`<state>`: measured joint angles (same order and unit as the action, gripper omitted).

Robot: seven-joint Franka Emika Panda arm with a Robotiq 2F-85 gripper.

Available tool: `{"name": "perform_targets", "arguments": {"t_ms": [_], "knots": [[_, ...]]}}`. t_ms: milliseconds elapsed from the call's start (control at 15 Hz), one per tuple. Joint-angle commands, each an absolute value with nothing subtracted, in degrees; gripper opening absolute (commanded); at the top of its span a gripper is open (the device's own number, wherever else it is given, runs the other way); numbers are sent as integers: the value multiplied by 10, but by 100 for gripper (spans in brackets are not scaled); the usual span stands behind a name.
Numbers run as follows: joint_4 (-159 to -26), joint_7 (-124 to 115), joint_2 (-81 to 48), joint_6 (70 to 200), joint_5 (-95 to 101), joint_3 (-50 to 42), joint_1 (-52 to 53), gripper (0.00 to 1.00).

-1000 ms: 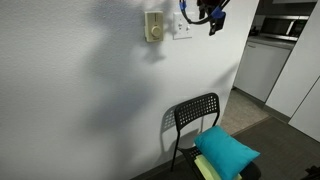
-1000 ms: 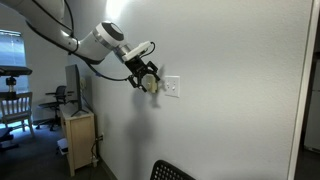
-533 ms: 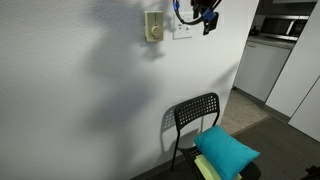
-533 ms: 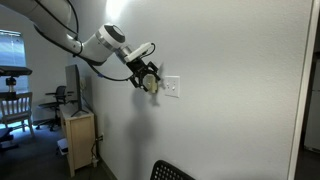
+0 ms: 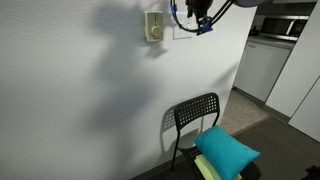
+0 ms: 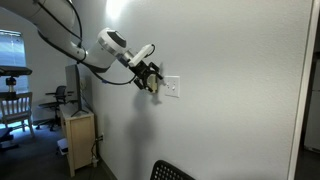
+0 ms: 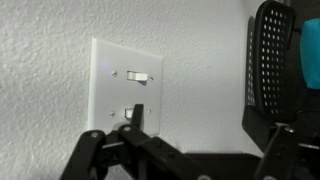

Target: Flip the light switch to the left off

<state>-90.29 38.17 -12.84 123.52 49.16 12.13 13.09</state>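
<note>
The white double wall plate (image 7: 112,95) fills the left of the wrist view, which is turned sideways. Its two small toggles show: the upper one (image 7: 138,76) is free, and the lower one (image 7: 126,115), the wall's left switch, lies right beside one dark finger. My gripper (image 7: 205,128) is open, its other finger far off at the right edge. In one exterior view the gripper (image 5: 200,20) (image 6: 150,78) is up against the plate (image 5: 181,31) (image 6: 172,87), covering part of it. The cream-yellow knob plate (image 5: 153,26) is just beside it.
A black metal chair (image 5: 195,115) stands against the wall below, with a teal cushion (image 5: 227,150) on its seat. White kitchen cabinets (image 5: 265,65) stand past the wall's corner. A wooden cabinet (image 6: 78,135) stands along the wall.
The gripper has moved along the wall toward the double plate and closer to it. It now covers part of the plate in the exterior view.
</note>
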Motion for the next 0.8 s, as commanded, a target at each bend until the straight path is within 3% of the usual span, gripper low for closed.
{"name": "perform_targets", "arguments": {"t_ms": [0,733], "knots": [[-908,383,-135,1272,497,110,121,100],[-886,406,-184,1381,473,98,100,100]]}}
